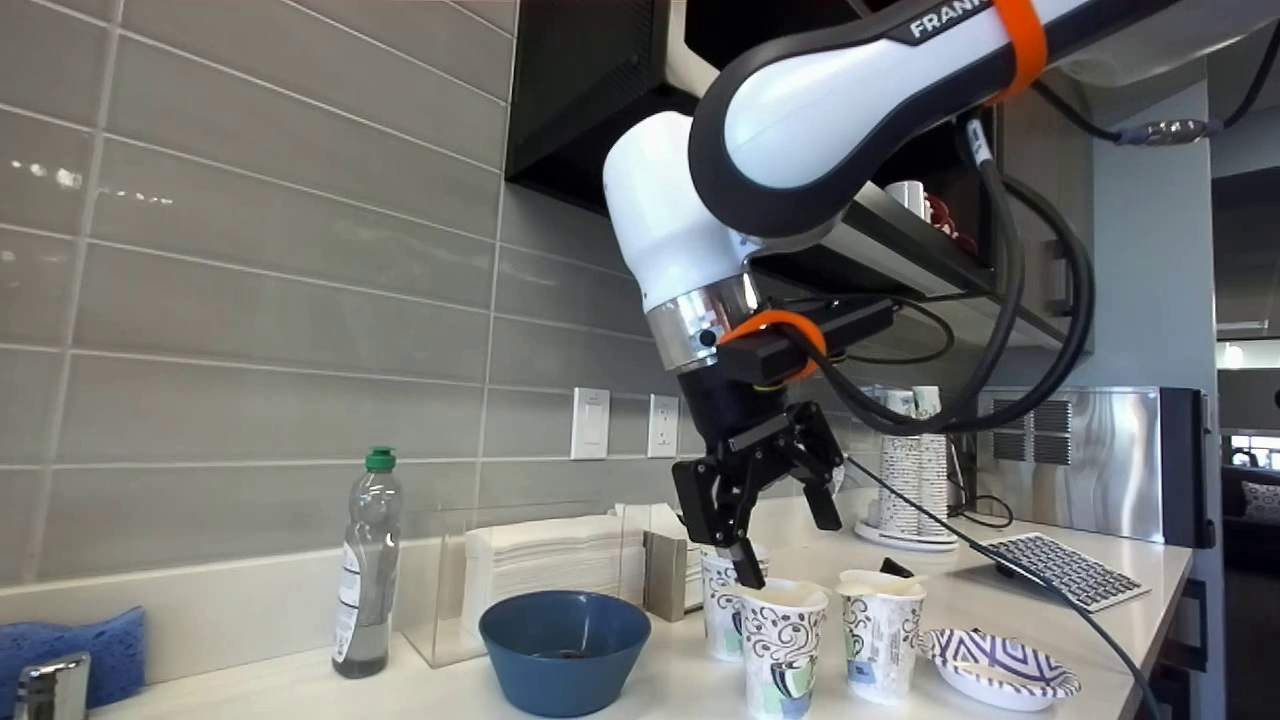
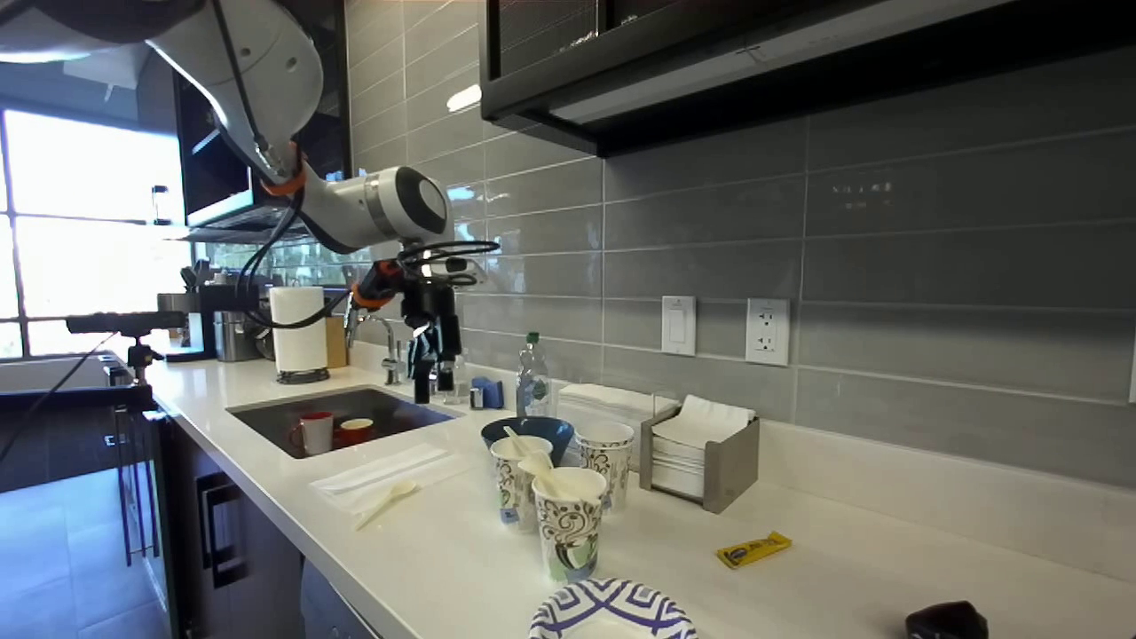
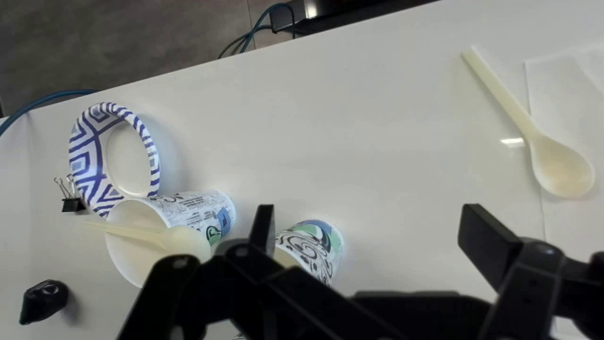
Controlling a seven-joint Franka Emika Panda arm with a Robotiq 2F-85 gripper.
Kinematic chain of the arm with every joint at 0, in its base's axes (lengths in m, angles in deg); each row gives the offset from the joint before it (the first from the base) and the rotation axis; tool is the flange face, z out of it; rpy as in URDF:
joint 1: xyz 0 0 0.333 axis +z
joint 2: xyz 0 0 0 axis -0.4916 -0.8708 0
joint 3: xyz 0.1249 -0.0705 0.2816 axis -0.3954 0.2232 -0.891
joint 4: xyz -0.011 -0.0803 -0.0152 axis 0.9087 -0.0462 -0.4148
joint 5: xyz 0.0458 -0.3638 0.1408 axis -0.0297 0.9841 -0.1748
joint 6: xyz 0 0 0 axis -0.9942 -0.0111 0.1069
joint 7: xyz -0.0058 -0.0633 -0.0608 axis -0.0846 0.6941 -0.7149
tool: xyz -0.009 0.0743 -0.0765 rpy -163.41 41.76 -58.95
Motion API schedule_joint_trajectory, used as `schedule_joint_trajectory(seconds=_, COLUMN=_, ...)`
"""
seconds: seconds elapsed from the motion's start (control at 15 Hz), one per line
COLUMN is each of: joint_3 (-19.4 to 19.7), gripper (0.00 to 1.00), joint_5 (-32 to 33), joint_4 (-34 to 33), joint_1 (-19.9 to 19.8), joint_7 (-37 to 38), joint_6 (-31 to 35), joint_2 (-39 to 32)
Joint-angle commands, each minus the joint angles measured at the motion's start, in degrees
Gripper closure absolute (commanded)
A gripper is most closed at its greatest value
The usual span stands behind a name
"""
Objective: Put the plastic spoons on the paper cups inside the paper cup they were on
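My gripper is open and empty above the counter; it shows in both exterior views [image 1: 785, 540] [image 2: 434, 382] and the wrist view [image 3: 368, 229]. Several white patterned paper cups stand upright: a front cup [image 1: 780, 660], a right cup [image 1: 885, 645] and a back cup [image 1: 718, 605]. A pale plastic spoon [image 3: 186, 243] lies across the mouth of the right cup [image 3: 196, 208]. Another pale spoon [image 2: 515, 439] shows at the mouth of the front cup [image 2: 508, 479]; I cannot tell if it is inside. The front cup's mouth is mostly hidden behind my left finger in the wrist view.
A loose spoon [image 3: 559, 163] lies partly on a napkin [image 2: 390, 475]. A blue bowl [image 1: 565, 650] stands beside the cups. A patterned dish [image 1: 1000, 672] sits past them. A bottle [image 1: 367, 570], a napkin holder [image 2: 735, 466] and a sink with mugs [image 2: 315, 433] are around. Cabinets hang above.
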Motion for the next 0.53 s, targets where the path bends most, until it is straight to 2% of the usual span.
schedule_joint_trajectory(seconds=0.0, joint_3=2.0, gripper=0.00, joint_5=5.1, joint_4=-5.4, joint_1=2.6, joint_7=4.8, joint_6=-2.0, joint_2=-5.2)
schedule_joint_trajectory(seconds=0.47, joint_3=5.0, gripper=0.00, joint_5=10.9, joint_4=-11.2, joint_1=5.5, joint_7=8.3, joint_6=-4.6, joint_2=-11.8)
